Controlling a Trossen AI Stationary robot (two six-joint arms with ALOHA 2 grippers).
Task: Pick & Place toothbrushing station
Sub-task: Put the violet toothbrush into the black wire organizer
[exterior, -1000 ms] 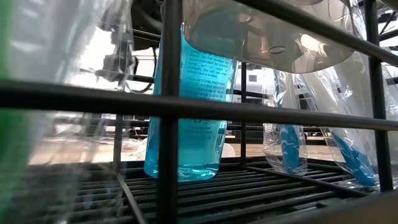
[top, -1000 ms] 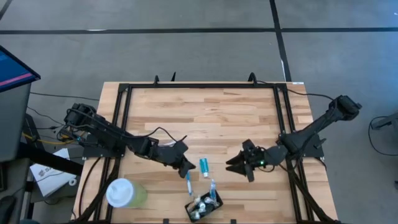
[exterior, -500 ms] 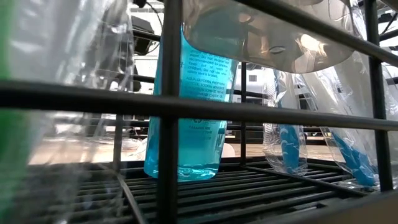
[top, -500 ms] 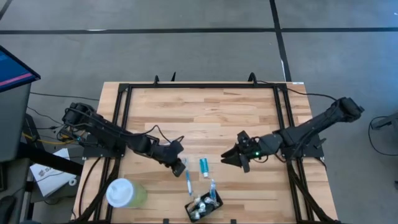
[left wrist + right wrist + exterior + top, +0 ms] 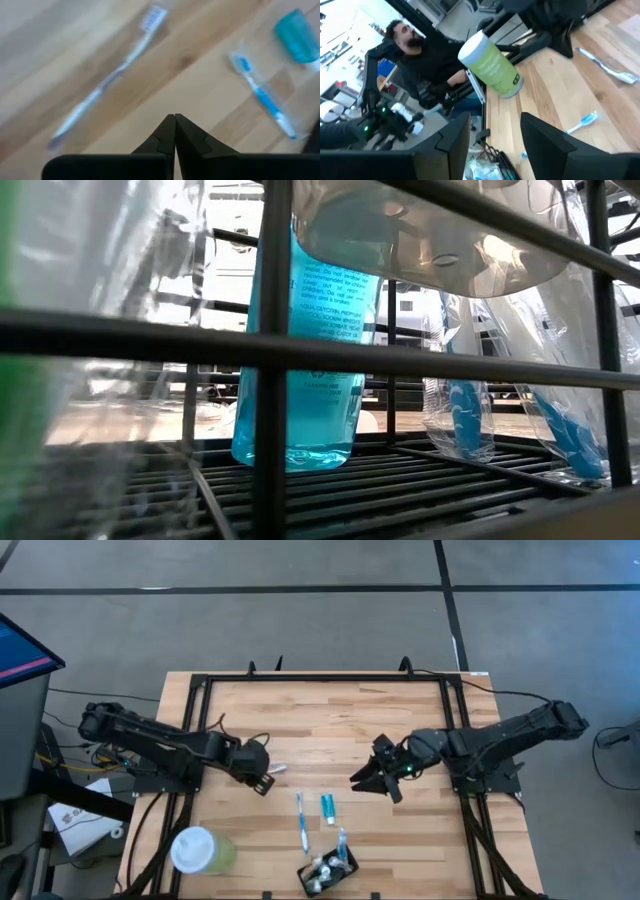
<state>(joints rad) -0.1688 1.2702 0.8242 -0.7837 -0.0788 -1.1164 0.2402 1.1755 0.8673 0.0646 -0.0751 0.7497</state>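
The black holder [image 5: 328, 871] stands near the table's near edge with several small items in it. The low view looks through its black bars [image 5: 272, 360] at a teal bottle [image 5: 305, 350] and bagged brushes [image 5: 466, 420]. A blue toothbrush [image 5: 301, 821] and a teal tube [image 5: 327, 806] lie flat on the table beyond it, and another bagged item sticks out of the holder. A white toothbrush [image 5: 107, 77] lies by my left gripper [image 5: 263, 781], which is shut and empty, left of the blue toothbrush [image 5: 262, 95]. My right gripper [image 5: 366, 783] is open and empty, right of the tube.
A pale green cup with a white lid [image 5: 203, 850] is at the near left corner and also shows in the right wrist view [image 5: 490, 62]. A black frame [image 5: 200, 730] borders the table. A person [image 5: 415, 55] sits beyond the table's left side.
My left gripper has drawn back from the blue toothbrush toward the table's left and far side. The toothbrush now lies uncovered on the table. My right gripper has moved up and toward the far edge, and a little toward the table's left.
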